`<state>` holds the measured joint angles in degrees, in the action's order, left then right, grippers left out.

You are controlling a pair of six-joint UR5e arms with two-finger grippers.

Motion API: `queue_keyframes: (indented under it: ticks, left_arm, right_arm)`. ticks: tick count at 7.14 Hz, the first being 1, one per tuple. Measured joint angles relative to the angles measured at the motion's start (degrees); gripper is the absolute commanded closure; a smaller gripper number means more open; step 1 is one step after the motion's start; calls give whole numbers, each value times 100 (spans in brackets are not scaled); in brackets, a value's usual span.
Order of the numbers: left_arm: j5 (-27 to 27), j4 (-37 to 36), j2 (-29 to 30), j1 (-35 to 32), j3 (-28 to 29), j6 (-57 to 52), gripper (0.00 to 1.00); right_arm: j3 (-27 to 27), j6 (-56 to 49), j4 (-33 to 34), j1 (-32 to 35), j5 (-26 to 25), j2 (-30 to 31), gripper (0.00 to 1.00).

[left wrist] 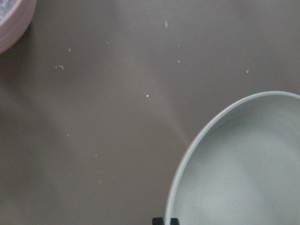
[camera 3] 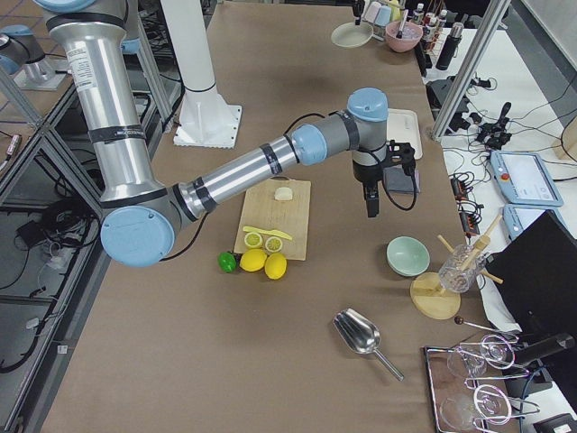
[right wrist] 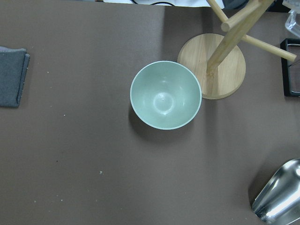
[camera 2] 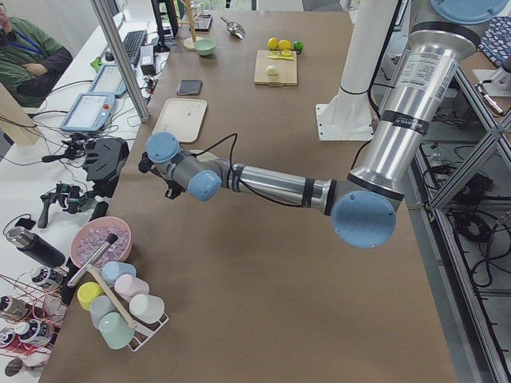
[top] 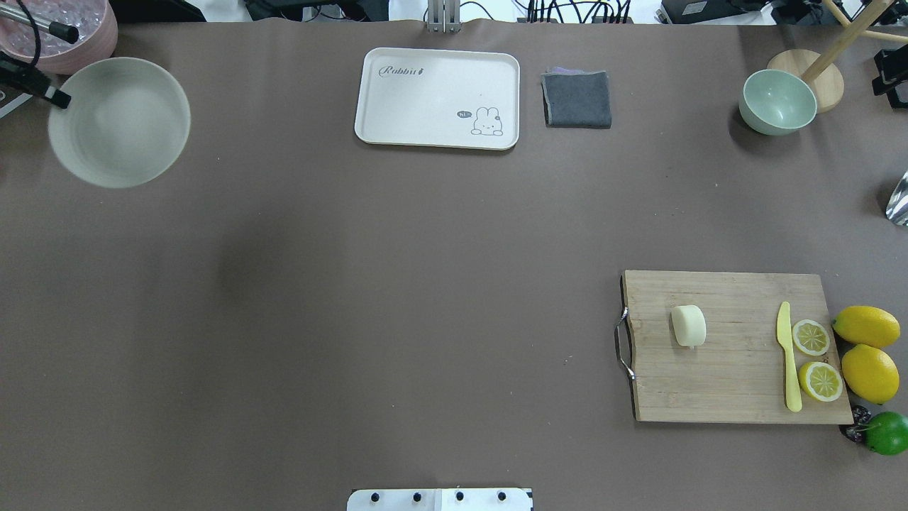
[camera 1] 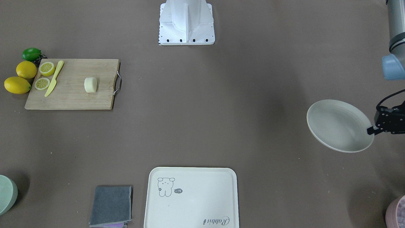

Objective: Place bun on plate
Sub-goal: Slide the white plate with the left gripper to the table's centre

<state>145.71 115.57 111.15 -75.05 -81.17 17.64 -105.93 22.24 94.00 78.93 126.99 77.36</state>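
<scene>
The bun (top: 689, 325) is a pale cream lump lying on a wooden cutting board (top: 731, 390) at the table's right; it also shows in the front view (camera 1: 90, 85). The round cream plate (top: 119, 121) hangs tilted above the far left corner and casts a shadow on the table. My left gripper (top: 62, 101) is shut on its rim, as the front view shows too (camera 1: 370, 129). The left wrist view holds only the plate (left wrist: 243, 168), brown table and the pink bowl's edge. My right gripper (camera 3: 371, 209) hangs over the table past the board's far side; it is open.
On the board lie a yellow knife (top: 787, 355) and two lemon slices (top: 810, 337), with whole lemons (top: 867, 326) and a lime (top: 888, 433) beside it. A rabbit tray (top: 438, 98), grey cloth (top: 577, 99), green bowl (top: 777, 103) and pink bowl (top: 71, 28) line the far edge.
</scene>
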Motion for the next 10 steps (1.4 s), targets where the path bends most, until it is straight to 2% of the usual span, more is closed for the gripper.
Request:
queue_keyframes:
  ticks: [2, 3, 5, 7, 9, 10]
  left_arm:
    - [-141, -4, 466, 539, -446, 1360, 100]
    - [-380, 7, 715, 912, -576, 2012, 100]
    - [-1070, 195, 1087, 1718, -698, 3177, 100]
    - [-1981, 626, 1224, 2587, -714, 4054, 100]
    - [-2902, 953, 1227, 3514, -704, 4403, 100]
    - [-3134, 1072, 1213, 3839, -695, 4472, 100]
  right_arm:
    - [24, 0, -9, -29, 56, -1, 0]
    - [21, 2, -27, -35, 66, -4, 0]
    - [0, 30, -37, -40, 71, -8, 0]
    - [-9, 56, -39, -37, 71, 3, 0]
    - [11, 281, -46, -37, 70, -4, 0]
    - [14, 509, -57, -44, 64, -59, 0]
